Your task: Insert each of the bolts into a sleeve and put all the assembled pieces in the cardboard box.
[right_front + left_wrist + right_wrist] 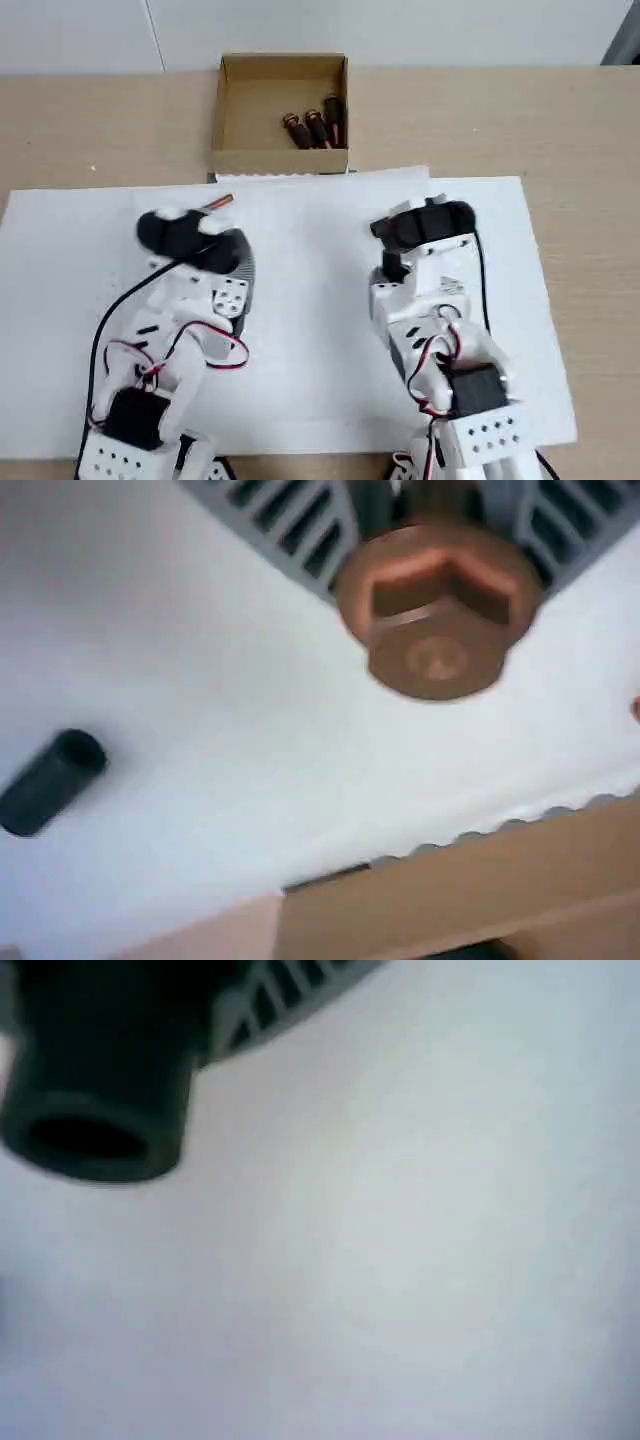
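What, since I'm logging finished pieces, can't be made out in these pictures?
1. High view: the assembled pieces in the cardboard box are small and bunched together, so their count is uncertain.
2. Left wrist view: the bolt faces the camera head-on, and its head hides the shank and how the left pincer grips it.
3. Right wrist view: the sleeve is blurred and its rear end is cut off by the picture's edge.

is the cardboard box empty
No, three assembled pieces lie inside the cardboard box in the high view.
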Available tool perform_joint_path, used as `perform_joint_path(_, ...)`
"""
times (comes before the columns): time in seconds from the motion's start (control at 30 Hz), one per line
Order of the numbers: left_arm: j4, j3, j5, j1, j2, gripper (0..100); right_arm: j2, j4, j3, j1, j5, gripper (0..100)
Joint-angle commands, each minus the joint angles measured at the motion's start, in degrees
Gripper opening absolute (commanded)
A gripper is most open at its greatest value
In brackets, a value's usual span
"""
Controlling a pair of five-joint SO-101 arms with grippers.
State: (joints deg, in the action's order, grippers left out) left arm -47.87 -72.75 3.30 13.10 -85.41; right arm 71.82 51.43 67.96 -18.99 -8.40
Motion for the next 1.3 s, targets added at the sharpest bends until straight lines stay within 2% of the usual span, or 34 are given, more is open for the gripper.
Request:
perform_joint_path(0.0, 3.0, -4.3, 0.3, -0.9, -7.5, 1, 0.6, -7.6, 3.1, -3.6, 0.6, 0.4)
perform_joint_path(0.27, 3.1, -12.4, 11.6, -0.9, -19.0, 1, 0.6, -23.7, 12.6, -10.5, 1.8, 0.4)
perform_joint_path(0.47, 3.1, -13.5, 24.5, -0.4, -18.6, 1, 0.6, -36.2, 18.7, -13.1, 7.4, 0.4)
perform_joint_path(0.7, 5.3, -13.9, 32.4, -0.8, -18.6, 1, 0.6, -42.4, 23.7, -18.2, 12.6, 0.4)
perform_joint_path(0.97, 12.7, -13.9, 33.2, -0.4, -18.5, 1, 0.6, -42.9, 25.2, -21.4, 16.7, 0.4)
perform_joint_path(1.27, 13.3, -13.8, 35.3, -0.4, -18.5, 1, 0.6, -46.5, 25.2, -22.3, 22.1, 0.4)
